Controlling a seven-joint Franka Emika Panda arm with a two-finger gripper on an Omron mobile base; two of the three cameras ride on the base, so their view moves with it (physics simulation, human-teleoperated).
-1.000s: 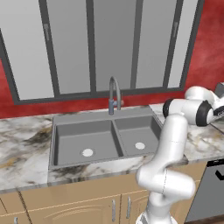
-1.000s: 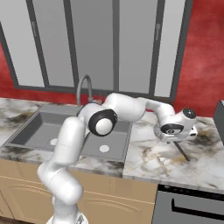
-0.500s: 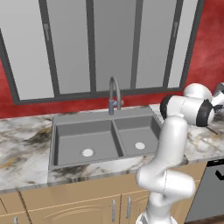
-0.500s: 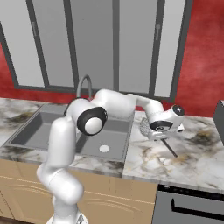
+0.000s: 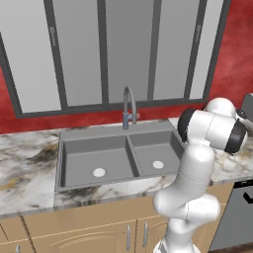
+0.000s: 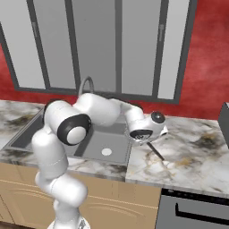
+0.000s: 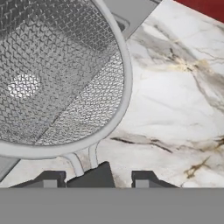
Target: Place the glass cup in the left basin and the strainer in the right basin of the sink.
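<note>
Left base view: the sink (image 5: 66,163) sits mid-frame, matte dark grey, sharp rectangular walls, arched faucet (image 5: 127,105) behind the divider. The left basin (image 5: 94,159) and the right basin (image 5: 155,152) each show a white round drain and nothing else. No glass cup visible in either, so neither placement looks done. The white arm fills the lower right of the frame.

Right base view: the arm reaches across to mid-frame, and the gripper (image 6: 144,134) hangs over the right edge of the sink where it meets the marble counter (image 6: 197,152). The strainer (image 6: 150,136) is tucked under the hand; its thin dark handle sticks out toward lower right over the counter. Mesh bowl is mostly hidden by the hand here.

Hand view: strainer takes the upper left, fine grey wire mesh, shallow round bowl, smooth pale metal rim. A drain shows as a bright patch through the mesh, so the bowl is over a basin, by position the right one. Two thin wire struts run from the rim down to the dark handle at bottom centre, which sits between the fingertips (image 7: 144,178). Claw looks closed narrow on the handle.

Judgement: strainer carried, nearly over target, release still to do. Cup not located.
</note>
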